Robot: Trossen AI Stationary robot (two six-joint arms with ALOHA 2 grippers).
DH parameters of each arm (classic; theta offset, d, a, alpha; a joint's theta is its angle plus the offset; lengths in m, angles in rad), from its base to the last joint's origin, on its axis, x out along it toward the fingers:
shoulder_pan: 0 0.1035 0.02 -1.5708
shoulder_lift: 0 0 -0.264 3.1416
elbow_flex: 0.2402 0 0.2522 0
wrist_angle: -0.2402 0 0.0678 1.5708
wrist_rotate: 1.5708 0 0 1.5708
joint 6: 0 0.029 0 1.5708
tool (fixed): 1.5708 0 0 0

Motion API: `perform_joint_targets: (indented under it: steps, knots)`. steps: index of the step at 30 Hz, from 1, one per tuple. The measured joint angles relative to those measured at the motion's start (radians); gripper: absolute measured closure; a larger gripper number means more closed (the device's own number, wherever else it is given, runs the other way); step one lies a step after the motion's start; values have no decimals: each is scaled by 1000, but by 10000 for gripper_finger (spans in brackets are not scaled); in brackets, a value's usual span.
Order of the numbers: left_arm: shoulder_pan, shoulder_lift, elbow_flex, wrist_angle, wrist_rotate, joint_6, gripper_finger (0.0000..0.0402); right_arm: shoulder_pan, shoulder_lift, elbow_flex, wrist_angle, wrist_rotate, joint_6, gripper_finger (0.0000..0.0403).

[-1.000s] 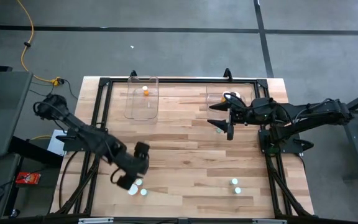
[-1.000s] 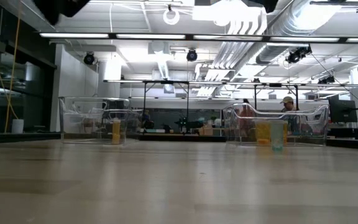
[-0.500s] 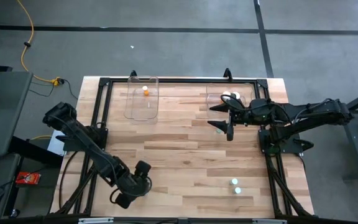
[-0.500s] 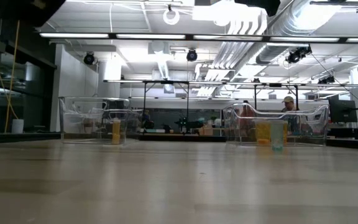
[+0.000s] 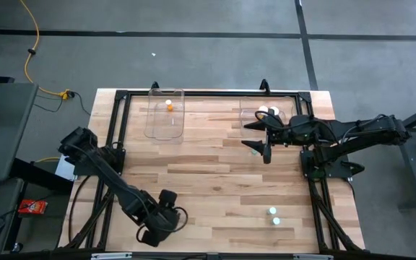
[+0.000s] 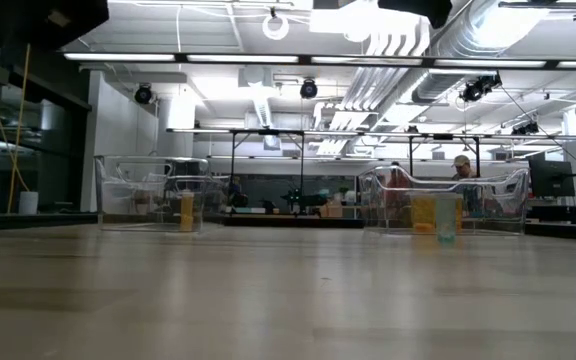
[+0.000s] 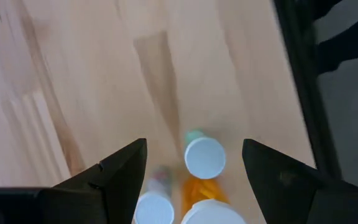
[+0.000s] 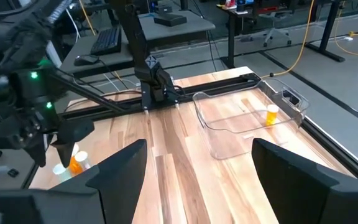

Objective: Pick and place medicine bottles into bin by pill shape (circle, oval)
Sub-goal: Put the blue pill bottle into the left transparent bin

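Since a second ago the left arm has swung down toward the near edge of the table [image 5: 215, 188], and its gripper [image 5: 159, 230] now covers the spot where three white-capped bottles stood. Its fingers [image 7: 120, 171] stand wide apart with nothing between them, above three bottles [image 7: 204, 157] on the wood: one pale green, one amber, one with a reddish label. The right gripper [image 5: 260, 137] has not moved; it hangs at the near left corner of the far right bin [image 5: 255, 112], fingers [image 8: 114, 165] spread and empty. That bin holds two white-capped bottles [image 5: 268, 110]. The far left bin [image 5: 165, 115] holds one amber bottle [image 5: 169, 104]. Two more bottles [image 5: 274, 215] stand near the front right of the table.
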Motion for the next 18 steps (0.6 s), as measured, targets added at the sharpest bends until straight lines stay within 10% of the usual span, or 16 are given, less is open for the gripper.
perform_joint_targets:
  steps: [18]
  knots:
    - [-47, 109, 55, -55, -42, -168, 149, 0, 0, 0, -53, 27, 0, 121]
